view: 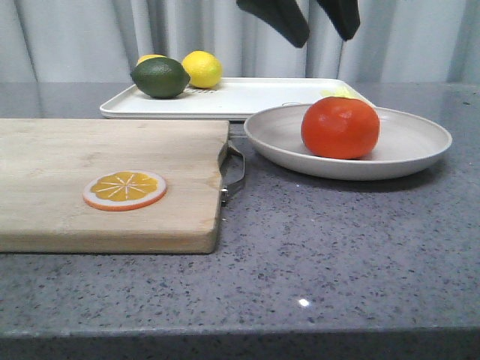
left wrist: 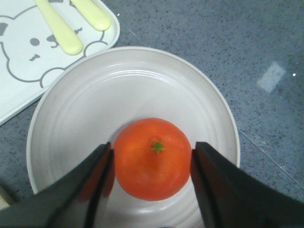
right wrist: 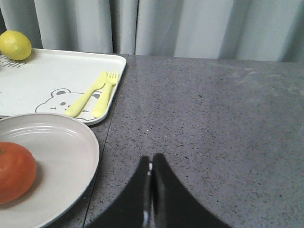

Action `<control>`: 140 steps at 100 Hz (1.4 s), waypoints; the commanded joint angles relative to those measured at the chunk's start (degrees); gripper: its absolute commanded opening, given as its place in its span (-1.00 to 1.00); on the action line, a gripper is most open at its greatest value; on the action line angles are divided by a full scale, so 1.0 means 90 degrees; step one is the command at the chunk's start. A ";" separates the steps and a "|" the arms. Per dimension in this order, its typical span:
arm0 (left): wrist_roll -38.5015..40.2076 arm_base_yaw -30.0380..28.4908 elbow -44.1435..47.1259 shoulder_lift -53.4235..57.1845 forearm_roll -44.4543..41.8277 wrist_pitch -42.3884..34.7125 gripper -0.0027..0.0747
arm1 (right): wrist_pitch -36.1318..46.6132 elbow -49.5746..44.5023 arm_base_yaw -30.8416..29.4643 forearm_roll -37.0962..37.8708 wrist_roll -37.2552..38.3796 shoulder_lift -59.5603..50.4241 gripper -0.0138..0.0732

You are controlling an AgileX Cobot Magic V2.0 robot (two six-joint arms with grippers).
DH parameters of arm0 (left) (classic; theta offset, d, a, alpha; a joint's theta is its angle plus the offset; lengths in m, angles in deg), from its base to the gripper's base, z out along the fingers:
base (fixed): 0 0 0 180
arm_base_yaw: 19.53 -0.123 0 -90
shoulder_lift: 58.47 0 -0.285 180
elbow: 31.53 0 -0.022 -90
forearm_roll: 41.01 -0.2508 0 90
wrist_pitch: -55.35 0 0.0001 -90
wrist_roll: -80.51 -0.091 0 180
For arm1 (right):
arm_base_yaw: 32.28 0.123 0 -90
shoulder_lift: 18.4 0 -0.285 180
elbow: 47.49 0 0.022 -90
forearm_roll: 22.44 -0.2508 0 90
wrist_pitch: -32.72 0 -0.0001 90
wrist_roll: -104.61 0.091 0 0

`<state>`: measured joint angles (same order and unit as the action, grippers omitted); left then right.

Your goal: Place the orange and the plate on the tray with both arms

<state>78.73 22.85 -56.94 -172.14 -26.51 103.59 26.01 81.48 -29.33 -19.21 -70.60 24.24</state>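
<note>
The orange (view: 340,127) sits in the off-white plate (view: 405,142) on the grey table, just in front of the white tray (view: 247,97). My left gripper (view: 319,26) is open and hangs well above the orange. In the left wrist view its fingers (left wrist: 95,185) stand on either side of the orange (left wrist: 152,159), with the plate (left wrist: 95,95) and a tray corner (left wrist: 19,85) below. My right gripper (right wrist: 151,161) is shut and empty over bare table, to the right of the plate (right wrist: 61,156), the orange (right wrist: 14,171) and the tray (right wrist: 47,80).
A wooden cutting board (view: 97,180) with a metal handle lies at the left and bears an orange slice (view: 124,190). On the tray lie a lime (view: 160,77), lemons (view: 201,69) and a yellow fork and spoon (right wrist: 95,95). A curtain hangs behind.
</note>
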 commanded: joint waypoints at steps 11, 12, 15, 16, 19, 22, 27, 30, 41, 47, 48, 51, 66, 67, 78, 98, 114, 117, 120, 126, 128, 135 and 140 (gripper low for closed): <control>-0.0006 0.0007 0.0557 0.1093 0.0102 -0.0627 -0.34 | 0.0543 0.0235 -0.0031 0.0071 -0.0025 0.0033 -0.84; -0.0006 0.0007 0.0599 0.1127 0.0102 -0.0668 -0.35 | 0.0543 0.0235 -0.0031 0.0071 -0.0025 0.0033 -0.84; -0.0006 0.0007 0.0771 0.1268 0.0102 -0.0761 -0.38 | 0.0543 0.0235 -0.0031 0.0071 -0.0025 0.0033 -0.84; -0.0006 0.0007 0.0859 0.1342 0.0102 -0.0811 -0.39 | 0.0543 0.0235 -0.0031 0.0071 -0.0025 0.0033 -0.84; -0.0006 0.0007 0.1045 0.1495 0.0102 -0.0925 -0.41 | 0.0543 0.0235 -0.0031 0.0071 -0.0025 0.0033 -0.84; -0.0006 0.0007 0.1238 0.1653 0.0102 -0.1048 -0.44 | 0.0543 0.0235 -0.0031 0.0071 -0.0025 0.0033 -0.84; -0.0006 0.0007 0.1579 0.1973 0.0102 -0.1244 -0.48 | 0.0543 0.0235 -0.0031 0.0071 -0.0025 0.0033 -0.84; -0.0006 0.0007 0.1822 0.2139 0.0102 -0.1342 -0.51 | 0.0536 0.0235 -0.0031 0.0071 -0.0025 0.0033 -0.84; -0.0006 0.0007 0.2567 0.2810 0.0048 -0.1571 -0.59 | 0.0536 0.0235 -0.0031 0.0071 -0.0025 0.0033 -0.84; -0.0006 0.0007 0.3031 0.3153 0.0034 -0.1741 -0.62 | 0.0542 0.0235 -0.0031 0.0071 -0.0025 0.0033 -0.84; -0.0006 0.0007 0.3082 0.3240 0.0034 -0.1763 -0.62 | 0.0542 0.0235 -0.0031 0.0071 -0.0025 0.0033 -0.84; -0.0006 0.0007 0.3342 0.3415 0.0034 -0.1881 -0.64 | 0.0542 0.0235 -0.0031 0.0071 -0.0025 0.0033 -0.84; -0.0006 0.0007 0.4404 0.4344 0.0034 -0.2306 -0.73 | 0.0542 0.0235 -0.0031 0.0071 -0.0025 0.0033 -0.84; -0.0006 0.0007 0.4500 0.4431 0.0034 -0.2321 -0.74 | 0.0537 0.0235 -0.0031 0.0071 -0.0025 0.0033 -0.84; -0.0006 0.0007 0.5166 0.5104 0.0034 -0.2558 -0.82 | 0.0530 0.0235 -0.0031 0.0071 -0.0025 0.0033 -0.84; 0.0005 0.0007 0.6199 0.6403 0.0034 -0.2729 -0.96 | 0.0537 0.0235 -0.0031 0.0071 -0.0025 0.0033 -0.84; 0.0005 0.0007 0.6804 0.7307 0.0025 -0.2729 -0.98 | 0.0506 0.0235 -0.0031 0.0071 -0.0025 0.0033 -0.84; 0.0032 0.0007 0.6883 0.7434 0.0025 -0.2729 -0.98 | 0.0498 0.0235 -0.0031 0.0071 -0.0025 0.0033 -0.84; 0.0048 0.0007 0.6959 0.7580 0.0025 -0.2717 -0.98 | 0.0489 0.0235 -0.0031 0.0071 -0.0025 0.0033 -0.84; 0.0048 0.0007 0.7050 0.7791 0.0010 -0.2717 -0.98 | 0.0489 0.0235 -0.0031 0.0071 -0.0025 0.0033 -0.84; 0.0048 0.0007 0.7063 0.7825 0.0000 -0.2717 -0.98 | 0.0489 0.0235 -0.0031 0.0071 -0.0025 0.0033 -0.84; 0.0048 0.0007 0.7101 0.7967 -0.0048 -0.2717 -0.98 | 0.0489 0.0235 -0.0031 0.0071 -0.0025 0.0033 -0.84; 0.0048 0.0007 0.7128 0.8012 -0.0058 -0.2708 -0.98 | 0.0489 0.0235 -0.0031 0.0071 -0.0025 0.0033 -0.84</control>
<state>78.73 22.85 8.45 -100.80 -27.17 83.31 26.01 81.48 -29.33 -19.21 -70.60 24.24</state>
